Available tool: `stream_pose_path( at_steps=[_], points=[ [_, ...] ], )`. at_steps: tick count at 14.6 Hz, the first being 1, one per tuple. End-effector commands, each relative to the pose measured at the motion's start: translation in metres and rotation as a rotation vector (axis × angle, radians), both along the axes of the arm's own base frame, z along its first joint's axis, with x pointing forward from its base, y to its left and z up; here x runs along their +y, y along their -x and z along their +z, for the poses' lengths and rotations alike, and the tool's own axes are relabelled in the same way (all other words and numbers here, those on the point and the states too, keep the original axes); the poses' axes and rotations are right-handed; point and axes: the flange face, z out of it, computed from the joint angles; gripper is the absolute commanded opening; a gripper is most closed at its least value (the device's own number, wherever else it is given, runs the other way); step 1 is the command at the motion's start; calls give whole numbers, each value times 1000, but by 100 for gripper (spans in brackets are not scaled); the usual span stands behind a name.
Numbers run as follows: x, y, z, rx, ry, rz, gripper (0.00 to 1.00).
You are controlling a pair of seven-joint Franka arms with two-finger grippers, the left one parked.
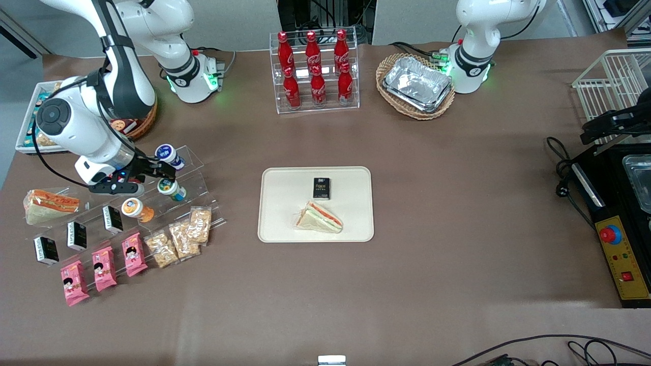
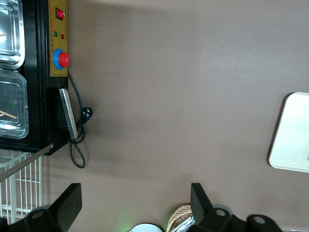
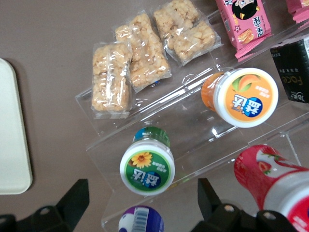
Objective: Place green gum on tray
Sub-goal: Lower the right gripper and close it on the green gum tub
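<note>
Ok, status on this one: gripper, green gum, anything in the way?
Gripper open, hovering over the green gum. Gum untouched on the clear rack, between blue gum and orange gum. Tray has bare space. Neighbours close, nothing blocking.

Red-capped bottle (image 3: 273, 181) and blue-capped bottle (image 3: 141, 218) cut off by the frame edge.

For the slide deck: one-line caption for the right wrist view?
Open claw poised over the green gum on the clear acrylic rack, cream tray at frame edge.
</note>
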Motion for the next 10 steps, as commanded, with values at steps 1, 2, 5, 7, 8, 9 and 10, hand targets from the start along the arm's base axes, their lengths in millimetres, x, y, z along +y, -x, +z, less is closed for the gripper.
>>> stream_pose_path(
  at_steps=[1, 2, 5, 7, 8, 9, 10],
  points=[
    [2, -3, -16, -6, -2, -9, 100],
    [2, -3, -19, -12, -1, -10, 100],
    [12, -3, -30, -25, 2, 7, 100],
    [12, -5, -36, -31, 4, 7, 100],
    [12, -5, -37, -33, 5, 8, 100],
    [12, -6, -40, -33, 8, 10, 100],
    [12, -6, -41, -35, 12, 13, 100]
  ],
)
